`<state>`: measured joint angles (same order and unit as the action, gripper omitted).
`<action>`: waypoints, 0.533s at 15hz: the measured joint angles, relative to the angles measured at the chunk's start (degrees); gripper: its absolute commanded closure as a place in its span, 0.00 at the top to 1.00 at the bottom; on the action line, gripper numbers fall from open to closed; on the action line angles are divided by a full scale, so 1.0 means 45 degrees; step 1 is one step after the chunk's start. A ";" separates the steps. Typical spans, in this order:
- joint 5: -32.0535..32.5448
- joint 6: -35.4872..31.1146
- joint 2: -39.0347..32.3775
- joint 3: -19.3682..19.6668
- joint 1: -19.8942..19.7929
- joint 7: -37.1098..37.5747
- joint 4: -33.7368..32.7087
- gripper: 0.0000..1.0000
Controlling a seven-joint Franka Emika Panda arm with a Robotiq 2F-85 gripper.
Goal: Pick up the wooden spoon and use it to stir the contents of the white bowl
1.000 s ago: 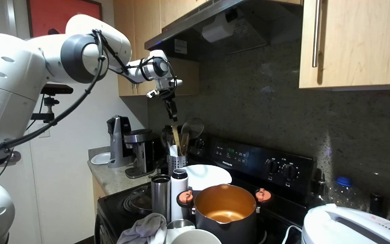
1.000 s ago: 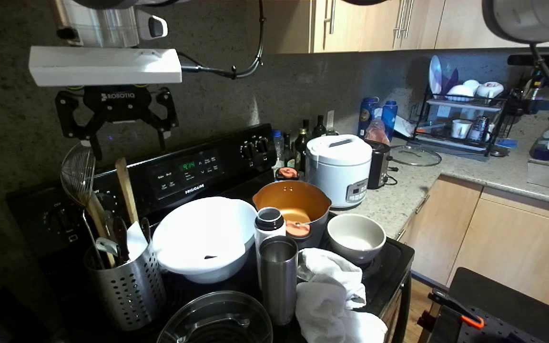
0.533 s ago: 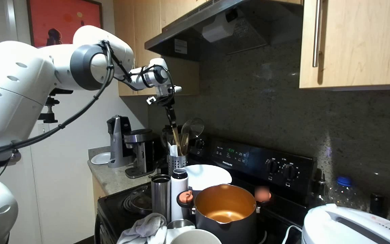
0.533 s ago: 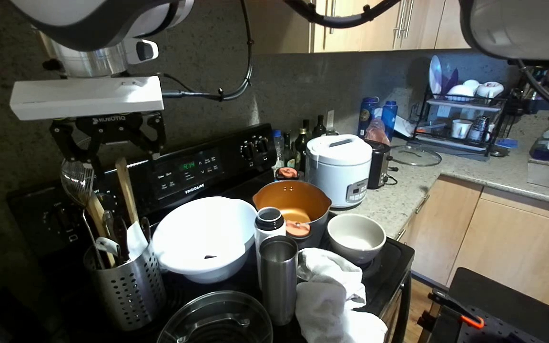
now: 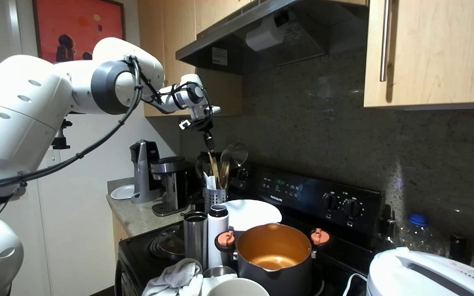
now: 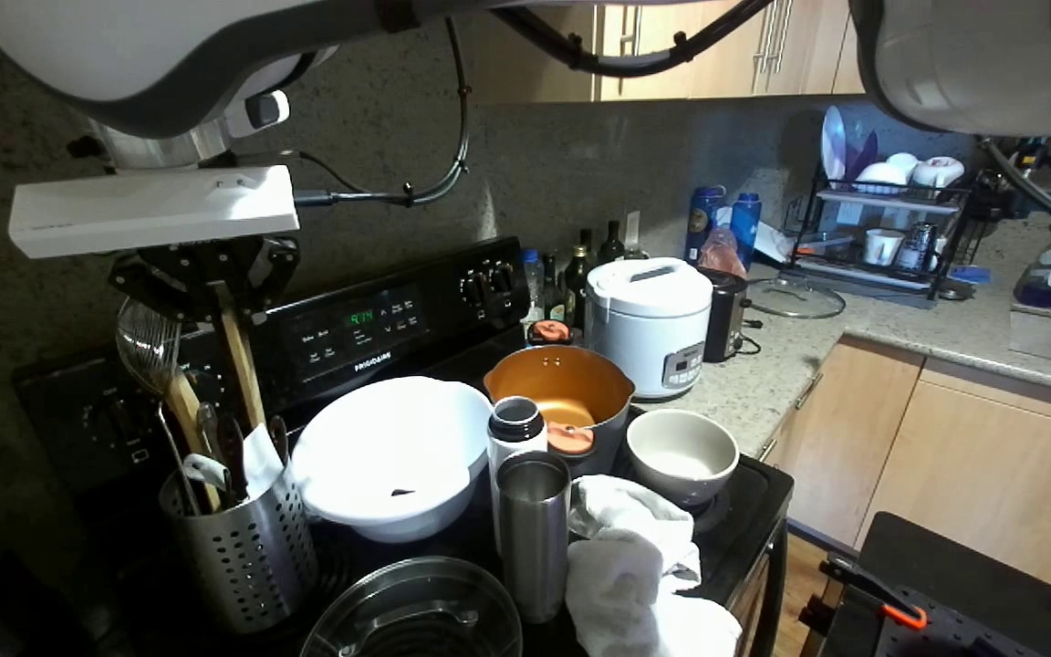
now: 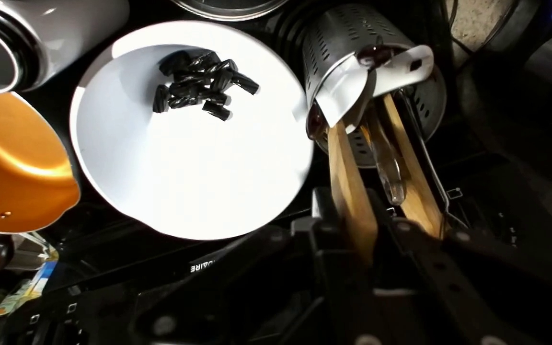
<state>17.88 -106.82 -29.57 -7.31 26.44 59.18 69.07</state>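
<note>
Just beside the white bowl (image 7: 218,177): wooden spoon (image 6: 244,374), handle up and leaning a little, lower end hidden in a perforated steel utensil holder (image 6: 247,584). The pincer (image 7: 351,208) is higher than the bowl and off to that same side, jaws close together, about the handle's width between them; it has hold of the spoon's top end. In the bowl, a small heap of black ribbed pieces (image 7: 187,89), gathered toward one side.

Behind the bowl, on the stove control panel (image 6: 443,310), white lettering (image 6: 373,361): FRIGIDAIRE, plain in an exterior view; upside down and partly hidden in the wrist view. Lit green digits (image 6: 361,318) above it, blurred; I cannot read them surely. Well above the bowl, a white label (image 5: 219,56) on the range hood (image 5: 235,41): print too small.

Across the bowl from the holder: copper-lined pot (image 5: 272,242), then white rice cooker (image 6: 649,315), front-panel marks illegible to me.
</note>
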 measured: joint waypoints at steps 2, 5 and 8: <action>0.0012 -0.0034 -0.0099 -0.0001 0.0096 0.0130 -0.0145 0.07; 0.0055 -0.0031 -0.0213 0.0000 0.0217 0.0253 -0.0311 0.07; 0.0114 -0.0029 -0.0224 0.0001 0.0242 0.0456 -0.0361 0.07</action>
<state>18.39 -106.95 -30.58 -7.31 27.53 61.23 67.45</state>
